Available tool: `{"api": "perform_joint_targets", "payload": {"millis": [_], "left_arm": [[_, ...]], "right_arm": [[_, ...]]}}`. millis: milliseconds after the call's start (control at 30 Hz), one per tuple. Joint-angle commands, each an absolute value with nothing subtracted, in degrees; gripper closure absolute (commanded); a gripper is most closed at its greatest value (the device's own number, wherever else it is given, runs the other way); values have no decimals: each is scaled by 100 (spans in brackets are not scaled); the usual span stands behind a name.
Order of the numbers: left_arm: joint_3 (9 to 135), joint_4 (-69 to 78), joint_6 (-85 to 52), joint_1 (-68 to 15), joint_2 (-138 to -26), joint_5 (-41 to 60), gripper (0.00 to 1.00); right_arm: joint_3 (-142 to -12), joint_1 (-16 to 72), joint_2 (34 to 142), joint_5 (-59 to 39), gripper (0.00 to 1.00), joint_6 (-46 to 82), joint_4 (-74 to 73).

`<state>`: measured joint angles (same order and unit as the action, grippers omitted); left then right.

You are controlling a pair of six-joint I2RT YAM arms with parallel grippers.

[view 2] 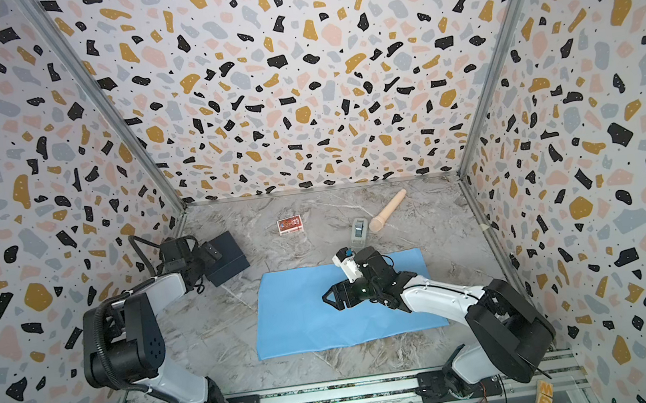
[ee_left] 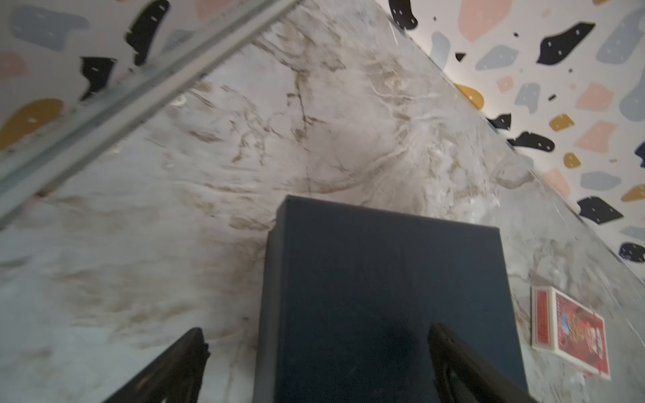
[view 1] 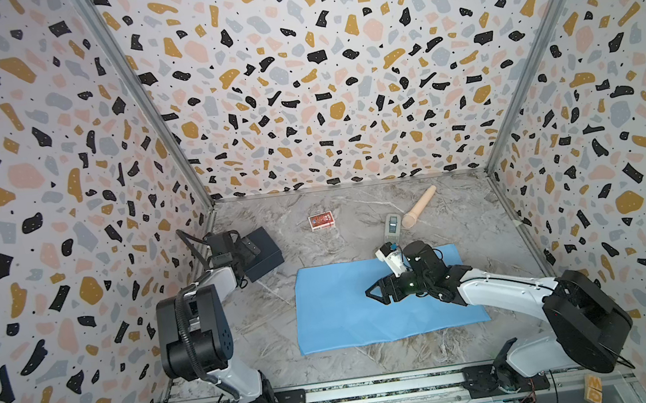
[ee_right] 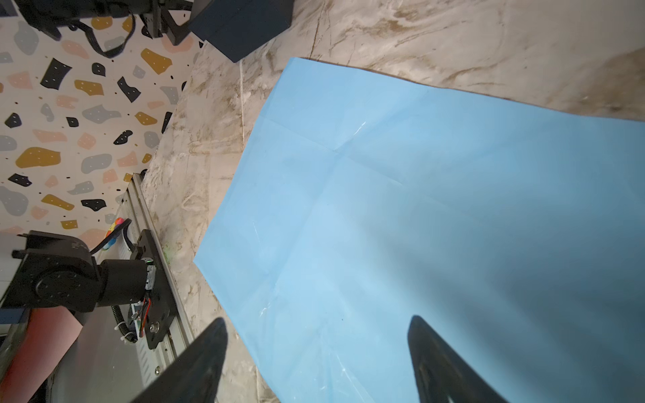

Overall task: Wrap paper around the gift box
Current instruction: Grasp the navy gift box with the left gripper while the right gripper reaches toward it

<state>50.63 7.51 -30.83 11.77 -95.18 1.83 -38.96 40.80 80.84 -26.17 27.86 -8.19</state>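
Observation:
The gift box [view 1: 266, 251] [view 2: 230, 260] is dark navy and lies on the marbled tabletop by the left wall, apart from the paper. My left gripper [view 1: 251, 248] [ee_left: 317, 329] is open at its near end. In the left wrist view one finger hangs over the box top [ee_left: 384, 279] and the other stands clear beside it. The paper [view 1: 347, 312] [view 2: 298, 318] lies flat as a light blue sheet in the middle. My right gripper [view 1: 372, 294] [view 2: 328, 299] hovers over it, open, nothing between its fingers. The right wrist view shows the paper [ee_right: 419, 209] under that gripper [ee_right: 317, 319] and the box [ee_right: 241, 24] beyond.
A red card pack [view 1: 321, 220] [ee_left: 572, 335] lies at the back, right of the box. A grey tape dispenser [view 1: 392, 227] and a beige rolling pin [view 1: 422, 207] lie behind the paper. Patterned walls close in on three sides. A metal rail [view 1: 378, 388] runs along the front.

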Motion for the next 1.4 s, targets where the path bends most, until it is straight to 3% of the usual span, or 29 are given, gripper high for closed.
{"api": "perform_joint_targets", "payload": {"millis": [0,233,733,1033,1367], "left_arm": [[5072,1077,-2977,1065,-9540,1019,9],[4985,992,-2601,398,-9661,1120,18],[4781,892,-2250,-53,-9717,1469,35],[4858,955,-2145,-608,-9760,1716,37],[6069,565,-1775,-1433,-10559,1839,34]], "right_arm": [[-3918,3983,7907,-2610,18,2752,-888],[-3868,3203,7912,-3035,18,2870,-1012],[-5314,3208,9465,-3229,18,3351,-1405],[-5766,3042,9870,-3129,18,3331,-1376],[-6482,2789,10505,-3031,15,3209,-1304]]}}
